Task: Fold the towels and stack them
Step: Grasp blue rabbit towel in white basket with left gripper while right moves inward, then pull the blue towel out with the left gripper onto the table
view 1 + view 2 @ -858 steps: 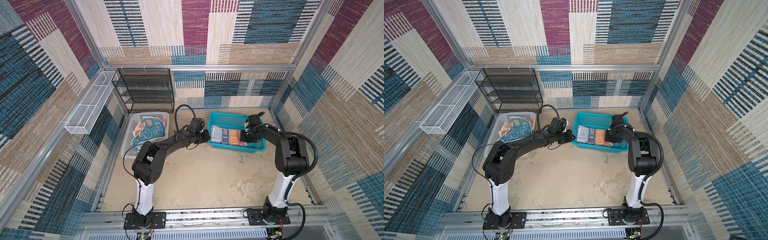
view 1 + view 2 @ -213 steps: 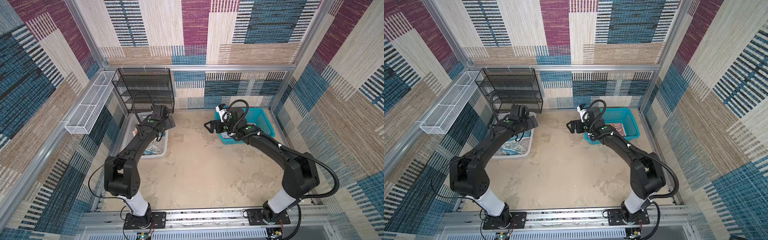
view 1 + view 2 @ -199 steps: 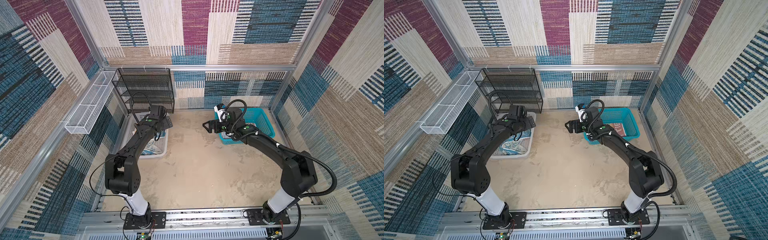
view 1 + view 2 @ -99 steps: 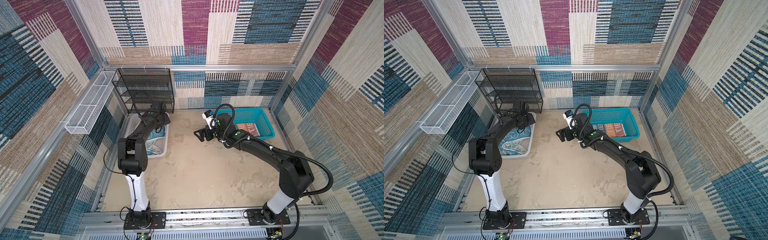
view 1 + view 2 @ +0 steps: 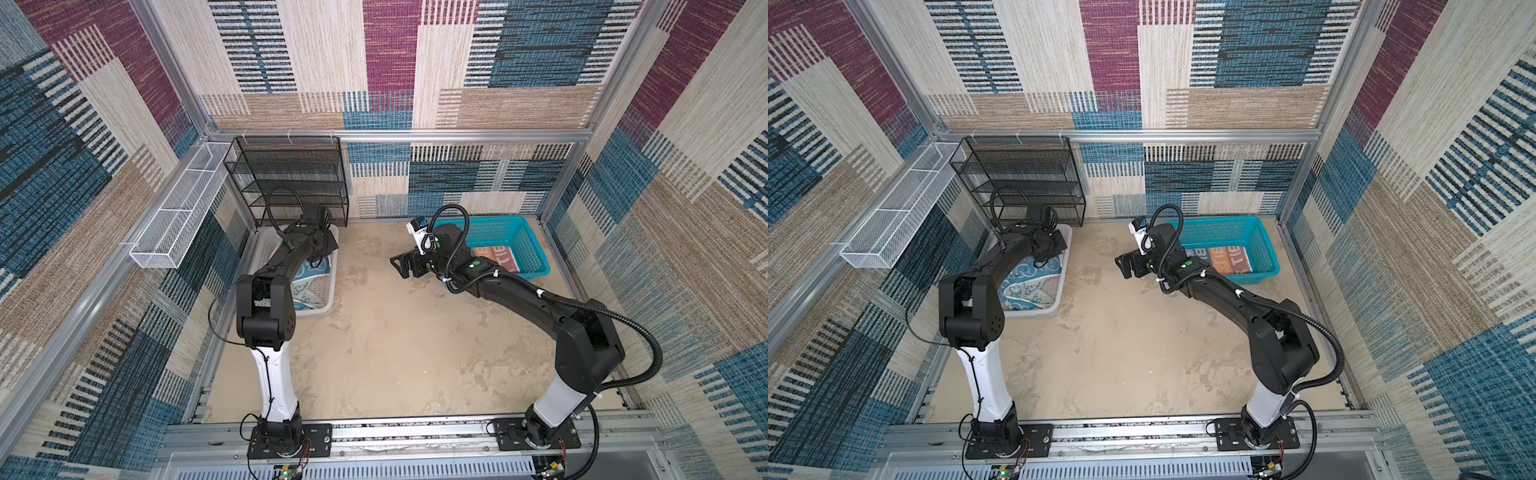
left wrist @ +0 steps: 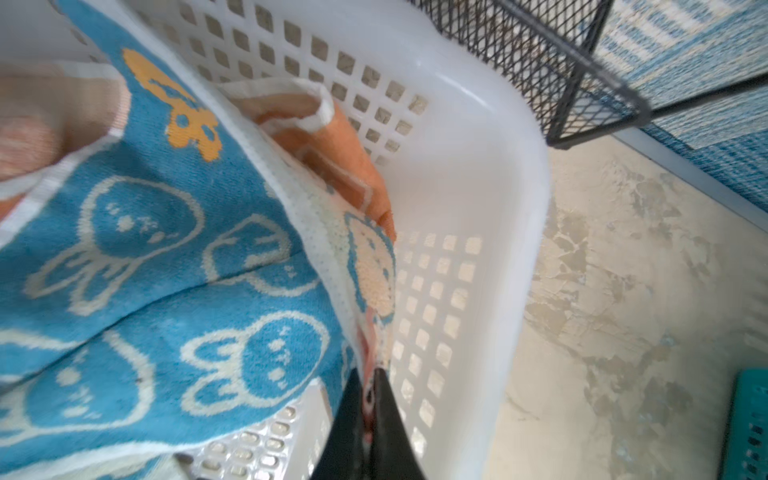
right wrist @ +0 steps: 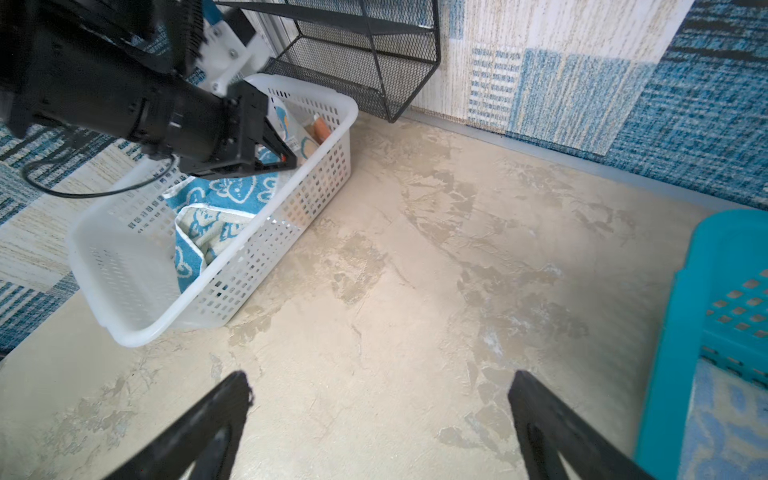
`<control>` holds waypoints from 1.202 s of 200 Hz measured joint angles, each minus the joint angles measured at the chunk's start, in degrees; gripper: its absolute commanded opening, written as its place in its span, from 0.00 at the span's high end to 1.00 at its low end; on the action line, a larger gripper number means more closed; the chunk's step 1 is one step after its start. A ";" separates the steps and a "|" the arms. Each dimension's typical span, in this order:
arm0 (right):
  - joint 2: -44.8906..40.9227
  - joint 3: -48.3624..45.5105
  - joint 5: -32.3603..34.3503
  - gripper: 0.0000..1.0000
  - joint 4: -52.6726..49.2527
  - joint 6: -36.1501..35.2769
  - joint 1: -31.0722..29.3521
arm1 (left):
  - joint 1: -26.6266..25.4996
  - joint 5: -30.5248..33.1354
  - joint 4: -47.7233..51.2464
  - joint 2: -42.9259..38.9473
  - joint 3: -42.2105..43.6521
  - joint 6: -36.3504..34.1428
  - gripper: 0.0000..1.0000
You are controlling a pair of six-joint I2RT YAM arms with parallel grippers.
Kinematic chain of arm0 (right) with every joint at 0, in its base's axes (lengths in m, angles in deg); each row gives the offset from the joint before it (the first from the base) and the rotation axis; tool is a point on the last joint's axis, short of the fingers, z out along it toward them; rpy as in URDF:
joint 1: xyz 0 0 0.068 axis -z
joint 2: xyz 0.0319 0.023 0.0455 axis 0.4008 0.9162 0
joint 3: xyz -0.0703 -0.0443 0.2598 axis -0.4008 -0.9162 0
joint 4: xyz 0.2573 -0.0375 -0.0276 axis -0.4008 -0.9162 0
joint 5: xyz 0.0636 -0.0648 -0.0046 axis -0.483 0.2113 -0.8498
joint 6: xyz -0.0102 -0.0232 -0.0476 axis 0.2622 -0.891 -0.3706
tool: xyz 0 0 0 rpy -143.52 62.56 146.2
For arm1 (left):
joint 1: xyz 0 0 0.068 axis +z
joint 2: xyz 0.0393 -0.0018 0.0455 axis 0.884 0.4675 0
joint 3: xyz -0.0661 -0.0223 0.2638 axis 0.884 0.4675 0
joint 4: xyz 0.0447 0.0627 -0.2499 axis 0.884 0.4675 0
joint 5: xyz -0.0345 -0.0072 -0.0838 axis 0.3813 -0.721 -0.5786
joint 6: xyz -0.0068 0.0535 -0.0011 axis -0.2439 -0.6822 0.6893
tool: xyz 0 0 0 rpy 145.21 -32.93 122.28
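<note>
While the left gripper (image 6: 366, 384) is clamped tight on the white hem of the rabbit towel (image 6: 145, 270), that teal cloth lies rumpled in the white basket (image 6: 478, 174), with the orange towel (image 6: 357, 174) tucked beneath it. Right gripper (image 7: 380, 380): jaws spread wide, nothing in them, hovering over bare table (image 7: 415, 257) between the two baskets. Over in the teal basket (image 5: 1221, 232), the lettered towel (image 5: 1223, 257) sits folded flat. By my reckoning that's one done, two left to fold and stack.
</note>
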 measured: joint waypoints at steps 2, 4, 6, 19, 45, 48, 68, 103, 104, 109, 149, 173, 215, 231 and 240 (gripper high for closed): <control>0.11 0.13 0.04 0.01 -0.13 0.09 0.04 | 0.00 0.02 0.11 -0.59 0.15 -0.07 1.00; 0.24 0.26 0.07 0.01 -0.20 0.26 0.13 | 0.00 0.11 0.13 -1.18 0.28 -0.13 1.00; 0.35 0.39 0.04 0.01 -0.31 0.44 0.22 | 0.00 0.15 0.15 -1.55 0.37 -0.15 1.00; 1.27 1.25 -0.20 0.01 -1.01 1.57 1.03 | -0.02 0.39 0.09 -5.49 1.01 -0.70 1.00; 4.44 3.72 -0.74 0.01 -3.17 4.55 3.78 | -0.28 0.98 -0.31 -13.18 2.25 -1.64 1.00; 4.90 4.07 -0.83 0.01 -3.39 4.72 4.04 | -0.37 0.96 -0.33 -13.94 2.40 -1.75 1.00; 8.90 7.02 -1.79 0.01 -5.70 6.21 4.92 | -1.95 0.68 -0.33 -18.25 2.82 -2.97 1.00; 14.97 11.37 -3.13 0.01 -8.96 7.48 6.47 | -7.96 -0.31 -0.35 -25.27 2.93 -5.51 1.00; 15.04 11.39 -3.10 0.01 -9.01 7.50 6.51 | -8.07 -0.31 -0.35 -25.40 2.93 -5.53 1.00; 15.50 11.54 -3.06 0.01 -9.35 7.69 6.95 | -8.94 -0.33 -0.35 -26.36 2.93 -5.66 1.00; 16.72 12.46 -3.87 0.01 -9.60 8.07 9.53 | -16.33 -0.09 -0.37 -32.41 3.15 -5.88 1.00; 16.76 12.50 -2.73 0.01 -9.88 8.04 10.82 | -20.65 -0.31 -0.46 -33.24 3.17 -5.70 1.00; 9.05 6.97 -2.12 0.01 -11.58 8.02 11.23 | -28.96 -2.49 -1.05 -31.56 2.36 -4.24 1.00; 4.42 5.35 -2.10 0.01 -11.41 8.00 11.54 | -31.43 -3.34 -1.36 -30.77 2.01 -3.41 1.00; 1.66 4.07 -2.16 0.01 -11.23 7.82 11.91 | -32.89 -3.52 -1.64 -30.21 1.57 -2.49 1.00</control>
